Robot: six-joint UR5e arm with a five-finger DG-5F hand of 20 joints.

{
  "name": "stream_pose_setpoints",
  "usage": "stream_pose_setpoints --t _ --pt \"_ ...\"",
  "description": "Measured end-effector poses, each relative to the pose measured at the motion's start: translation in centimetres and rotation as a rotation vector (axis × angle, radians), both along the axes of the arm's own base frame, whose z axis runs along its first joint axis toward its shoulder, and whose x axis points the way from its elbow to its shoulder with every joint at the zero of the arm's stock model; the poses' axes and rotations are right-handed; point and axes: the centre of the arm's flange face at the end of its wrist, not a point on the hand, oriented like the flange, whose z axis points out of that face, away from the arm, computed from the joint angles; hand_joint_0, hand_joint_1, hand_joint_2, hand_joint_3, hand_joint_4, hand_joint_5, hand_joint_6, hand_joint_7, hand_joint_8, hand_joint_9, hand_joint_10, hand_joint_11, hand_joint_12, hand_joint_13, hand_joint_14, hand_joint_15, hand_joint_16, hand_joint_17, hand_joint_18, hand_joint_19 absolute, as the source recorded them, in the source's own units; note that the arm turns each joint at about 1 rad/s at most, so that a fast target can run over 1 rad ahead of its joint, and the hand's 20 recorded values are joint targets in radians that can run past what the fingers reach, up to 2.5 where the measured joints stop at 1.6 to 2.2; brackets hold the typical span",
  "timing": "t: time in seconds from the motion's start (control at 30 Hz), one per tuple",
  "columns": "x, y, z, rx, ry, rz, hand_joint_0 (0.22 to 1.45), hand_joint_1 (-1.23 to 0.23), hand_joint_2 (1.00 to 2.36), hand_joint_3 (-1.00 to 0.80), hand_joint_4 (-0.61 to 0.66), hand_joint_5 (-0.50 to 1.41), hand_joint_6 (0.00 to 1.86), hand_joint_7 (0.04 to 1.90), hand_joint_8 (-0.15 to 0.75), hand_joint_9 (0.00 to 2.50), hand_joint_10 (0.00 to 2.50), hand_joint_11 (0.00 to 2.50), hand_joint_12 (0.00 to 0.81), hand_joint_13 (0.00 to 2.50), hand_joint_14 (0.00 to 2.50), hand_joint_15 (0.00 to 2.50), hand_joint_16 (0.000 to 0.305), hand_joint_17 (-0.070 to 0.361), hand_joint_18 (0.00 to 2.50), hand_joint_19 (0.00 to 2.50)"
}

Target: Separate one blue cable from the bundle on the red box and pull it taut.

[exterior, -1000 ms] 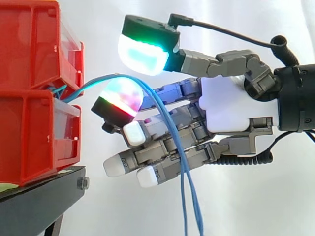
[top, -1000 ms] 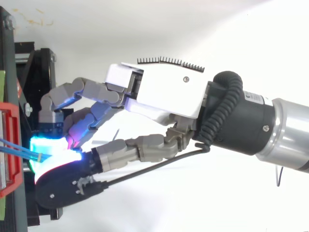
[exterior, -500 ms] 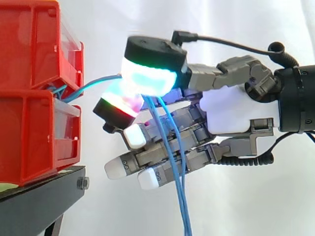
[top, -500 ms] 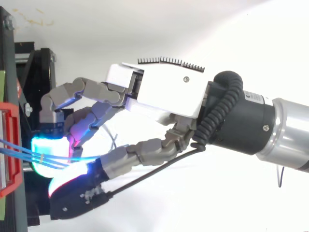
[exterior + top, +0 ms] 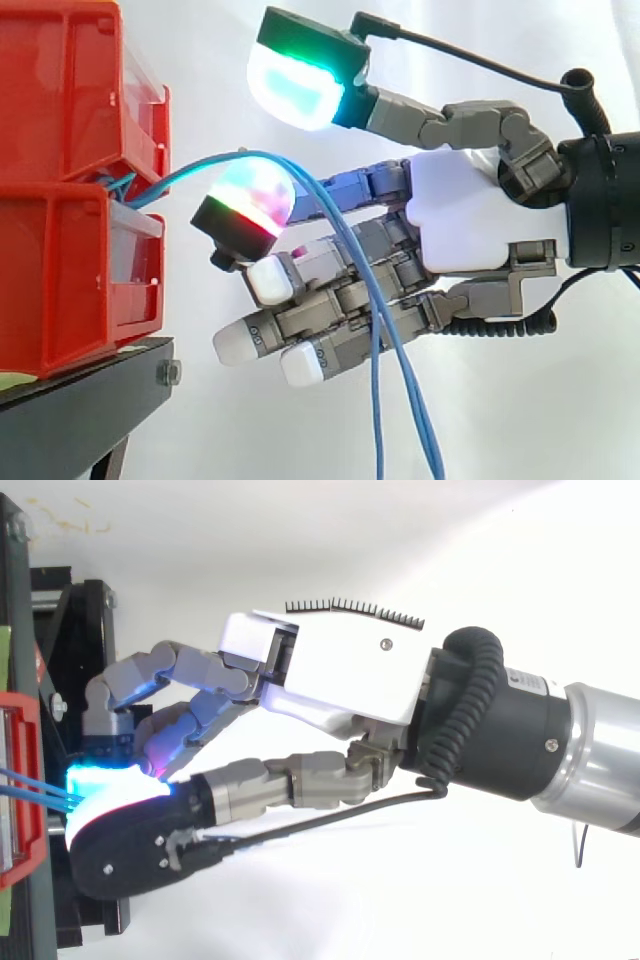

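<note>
Currently the hand (image 5: 460,225) is open and grips nothing: its thumb pad (image 5: 298,85) stands high at 12 o'clock, well apart from the glowing finger pad (image 5: 250,200) under it. The blue cables (image 5: 322,200) leave the red box (image 5: 70,270) at 9 o'clock, bend over that finger pad, then hang toward 6 o'clock across the fingers. I judge the thumb must come down toward 6 o'clock onto one strand only, and the strands lie close together.
</note>
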Motion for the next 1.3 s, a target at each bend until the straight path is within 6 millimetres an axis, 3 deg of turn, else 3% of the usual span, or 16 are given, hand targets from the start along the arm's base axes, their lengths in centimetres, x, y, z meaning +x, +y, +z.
stream_pose_setpoints --t 0.07,0.1,0.17,0.33,0.57,0.63,0.77,0.87,0.97,1.1,1.3 --pt "0.0 0.0 0.01 0.0 0.0 0.0 0.51 -0.57 1.0 -0.44 0.15 -0.13 0.85 1.15 0.39 0.96 0.02 0.61 0.427 0.66 0.01 0.28 0.052 0.117 0.7 0.37" --pt "0.0 0.0 0.02 0.0 0.0 0.0 0.54 -0.63 1.01 -0.25 0.15 -0.12 0.86 1.2 0.399 0.98 0.01 0.6 0.443 0.68 0.01 0.27 0.054 0.123 0.73 0.36" --pt "0.0 0.0 0.01 0.0 0.0 0.0 0.55 -0.69 1.01 -0.11 0.15 -0.11 0.88 1.21 0.436 1.01 0.01 0.6 0.48 0.71 0.01 0.26 0.063 0.141 0.8 0.3" --pt "0.0 0.01 0.02 0.0 0.0 0.0 0.59 -0.8 1.02 -0.04 0.11 -0.14 0.9 1.17 0.403 0.96 0.01 0.62 0.443 0.69 0.01 0.27 0.055 0.124 0.75 0.32" --pt "0.0 0.0 0.04 0.0 0.0 0.0 0.65 -0.92 1.02 -0.16 0.03 -0.16 0.91 1.15 0.348 0.89 0.02 0.62 0.396 0.65 0.01 0.26 0.046 0.104 0.7 0.33" --pt "0.0 0.0 0.03 0.0 0.0 0.0 0.72 -0.95 1.01 -0.36 0.0 -0.17 0.91 1.12 0.333 0.88 0.01 0.61 0.389 0.65 0.01 0.24 0.045 0.102 0.71 0.31" --pt "0.0 0.0 0.05 0.0 0.0 0.0 0.78 -0.94 1.0 -0.5 -0.03 -0.17 0.91 1.14 0.329 0.88 0.01 0.6 0.382 0.65 0.01 0.23 0.044 0.099 0.7 0.3" --pt "0.0 0.0 0.01 0.0 0.0 0.0 0.79 -0.93 1.0 -0.5 -0.03 -0.17 0.91 1.15 0.325 0.88 0.01 0.61 0.38 0.66 0.01 0.24 0.043 0.097 0.71 0.29" --pt "0.0 0.0 0.03 0.0 0.0 0.0 0.77 -0.94 1.0 -0.5 0.03 -0.18 0.92 1.11 0.323 0.89 0.01 0.61 0.38 0.66 0.01 0.24 0.043 0.097 0.72 0.29" --pt "-0.01 0.0 0.02 0.0 0.0 0.0 0.63 -0.93 1.0 -0.5 0.1 -0.16 0.9 1.1 0.335 0.91 0.01 0.61 0.38 0.66 0.01 0.25 0.043 0.098 0.71 0.31" --pt "-0.01 0.0 0.02 0.0 0.001 0.0 0.47 -0.79 1.0 -0.5 0.15 -0.15 0.9 1.1 0.38 0.94 0.01 0.62 0.428 0.69 0.01 0.27 0.052 0.117 0.76 0.32"
